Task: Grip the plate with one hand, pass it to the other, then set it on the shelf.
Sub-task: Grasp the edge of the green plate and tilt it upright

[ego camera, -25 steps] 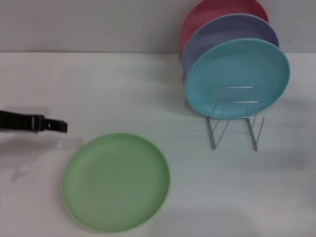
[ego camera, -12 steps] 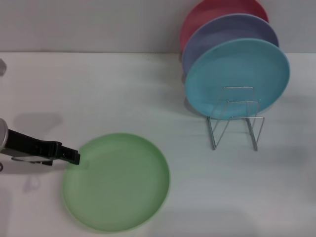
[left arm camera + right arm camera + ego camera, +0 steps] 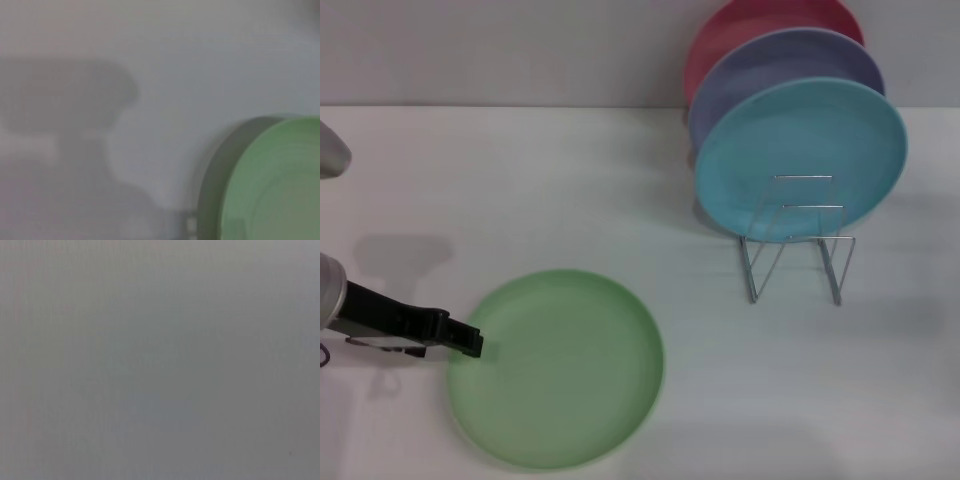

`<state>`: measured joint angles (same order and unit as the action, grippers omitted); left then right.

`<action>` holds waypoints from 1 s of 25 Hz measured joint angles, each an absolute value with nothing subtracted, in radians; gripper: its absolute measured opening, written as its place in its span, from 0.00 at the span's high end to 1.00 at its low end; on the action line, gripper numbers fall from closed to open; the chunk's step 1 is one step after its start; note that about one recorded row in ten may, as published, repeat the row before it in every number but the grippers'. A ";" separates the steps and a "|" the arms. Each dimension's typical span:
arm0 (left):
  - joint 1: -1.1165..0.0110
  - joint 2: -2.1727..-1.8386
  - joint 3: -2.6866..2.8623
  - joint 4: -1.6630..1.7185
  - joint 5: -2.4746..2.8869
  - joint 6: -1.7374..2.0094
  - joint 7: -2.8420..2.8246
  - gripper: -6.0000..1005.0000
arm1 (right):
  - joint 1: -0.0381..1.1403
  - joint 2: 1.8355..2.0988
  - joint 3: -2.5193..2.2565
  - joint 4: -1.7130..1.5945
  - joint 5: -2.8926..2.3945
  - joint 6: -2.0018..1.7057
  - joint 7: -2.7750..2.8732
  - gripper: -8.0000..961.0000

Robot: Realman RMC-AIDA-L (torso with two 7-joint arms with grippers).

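- Head view: light green plate (image 3: 556,367) lay flat on white table (image 3: 520,180), front-left of centre, well apart from the rack.
- L gripper (image 3: 470,341) came in low from the table's left edge, black fingers pointing right, tip at the plate's left rim, touching or just over it; can't tell which.
- Whether L fingers were wide, narrow or clamped on the rim: can't tell, seen edge-on as one dark bar.
- Silver wire shelf (image 3: 796,245) stood to the right, further back; front upright loops bare.
- Turquoise plate (image 3: 801,158) stood on edge at the back part of the shelf, tilted slightly rearward.
- Lavender plate (image 3: 770,65) stood just behind the turquoise one, pink-red plate (image 3: 750,22) behind that; both partly hidden, overlapping in a row.
- Arm shadow fell on the table beside the L gripper, toward the back.
- Left wrist view: plate's rim (image 3: 272,185) filled one corner, w/ dark shadow band along its edge, plus blurred grey shadow on table; own fingers not made out.
- Right wrist view: plain grey only, nothing to tell.
- R gripper not seen in any view.
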<state>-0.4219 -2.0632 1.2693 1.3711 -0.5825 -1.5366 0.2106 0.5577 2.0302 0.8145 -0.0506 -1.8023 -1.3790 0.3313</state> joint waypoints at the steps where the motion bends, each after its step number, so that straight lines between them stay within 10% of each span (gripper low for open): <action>1: -0.422 -2.063 1.273 1.370 -0.582 -1.536 0.211 0.27 | 0.557 2.030 0.815 -0.051 -1.802 -1.379 0.331 0.34; 25: -0.447 -2.063 1.300 1.295 -0.554 -1.512 0.220 0.30 | 0.555 2.031 0.815 -0.051 -1.802 -1.379 0.331 0.34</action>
<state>-0.4468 -2.0632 1.3001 1.2950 -0.5544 -1.5119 0.2205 0.5553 2.0309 0.8148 -0.0506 -1.8024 -1.3790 0.3314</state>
